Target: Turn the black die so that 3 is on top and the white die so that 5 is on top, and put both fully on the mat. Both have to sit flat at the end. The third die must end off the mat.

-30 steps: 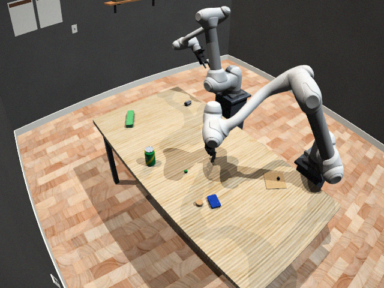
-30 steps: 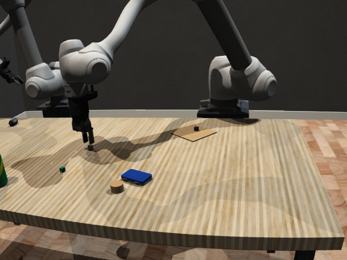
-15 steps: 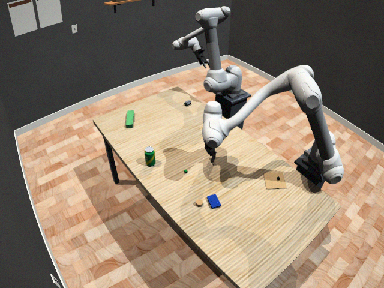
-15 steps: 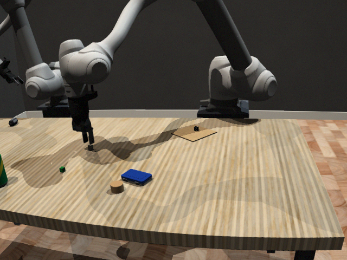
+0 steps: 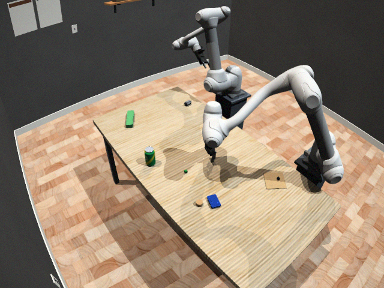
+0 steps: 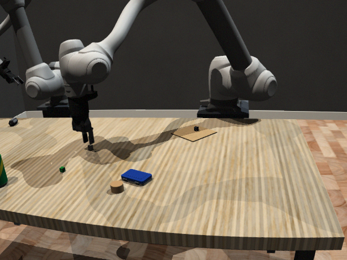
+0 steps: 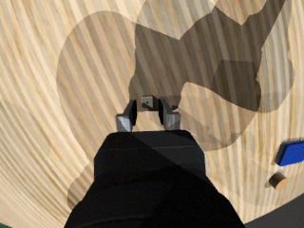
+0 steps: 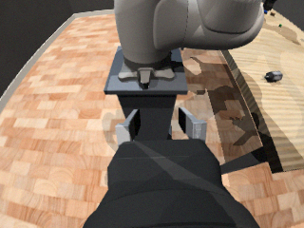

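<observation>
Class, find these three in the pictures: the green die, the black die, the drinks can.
Green die (image 5: 185, 171) (image 6: 62, 169): top and exterior views, its middle.
Black die (image 5: 278, 178) (image 6: 196, 128): same views, its middle.
Drinks can (image 5: 150, 156) (image 6: 2, 173): same views, its side.

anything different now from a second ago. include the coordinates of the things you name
Nothing visibly changed: nothing was picked up or let go. The left gripper (image 5: 212, 160) (image 6: 88, 143) (image 7: 147, 106) stays open over the white die (image 6: 90, 147) (image 7: 147, 100), the black die (image 5: 278, 178) (image 6: 196, 128) is on the mat (image 5: 272, 185) (image 6: 193, 137), and the green die (image 5: 185, 171) (image 6: 62, 169) is off it.
</observation>
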You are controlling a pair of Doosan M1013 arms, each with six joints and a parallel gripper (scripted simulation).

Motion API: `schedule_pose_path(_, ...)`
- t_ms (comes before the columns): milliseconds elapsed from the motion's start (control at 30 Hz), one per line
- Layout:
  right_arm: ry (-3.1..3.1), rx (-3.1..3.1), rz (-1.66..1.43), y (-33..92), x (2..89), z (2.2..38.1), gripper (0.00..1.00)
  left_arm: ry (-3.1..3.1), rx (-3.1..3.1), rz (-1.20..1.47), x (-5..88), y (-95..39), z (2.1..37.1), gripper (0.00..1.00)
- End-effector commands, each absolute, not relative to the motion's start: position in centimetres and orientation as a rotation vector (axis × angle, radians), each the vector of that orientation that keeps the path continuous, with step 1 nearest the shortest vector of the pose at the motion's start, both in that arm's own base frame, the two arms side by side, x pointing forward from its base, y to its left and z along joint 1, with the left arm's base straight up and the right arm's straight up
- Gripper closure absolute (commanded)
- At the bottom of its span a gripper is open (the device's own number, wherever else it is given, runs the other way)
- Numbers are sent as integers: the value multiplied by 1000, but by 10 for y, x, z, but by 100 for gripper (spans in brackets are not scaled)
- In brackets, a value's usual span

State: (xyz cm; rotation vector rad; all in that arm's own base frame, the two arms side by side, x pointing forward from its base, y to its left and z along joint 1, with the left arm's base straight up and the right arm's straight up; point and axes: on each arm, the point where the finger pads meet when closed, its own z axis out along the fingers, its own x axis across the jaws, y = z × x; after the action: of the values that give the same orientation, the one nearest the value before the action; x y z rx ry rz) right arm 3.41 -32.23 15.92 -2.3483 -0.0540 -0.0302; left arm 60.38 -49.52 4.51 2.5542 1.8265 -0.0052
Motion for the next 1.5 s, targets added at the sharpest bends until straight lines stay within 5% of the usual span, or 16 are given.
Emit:
schedule_pose_path(0,-57,-2356,-28,-323,32,159,0,1825,2557,0,602,-496,42,36)
schedule_pose_path(1467,-57,-2356,-28,-323,32,159,0,1825,2557,0,602,-496,22,36)
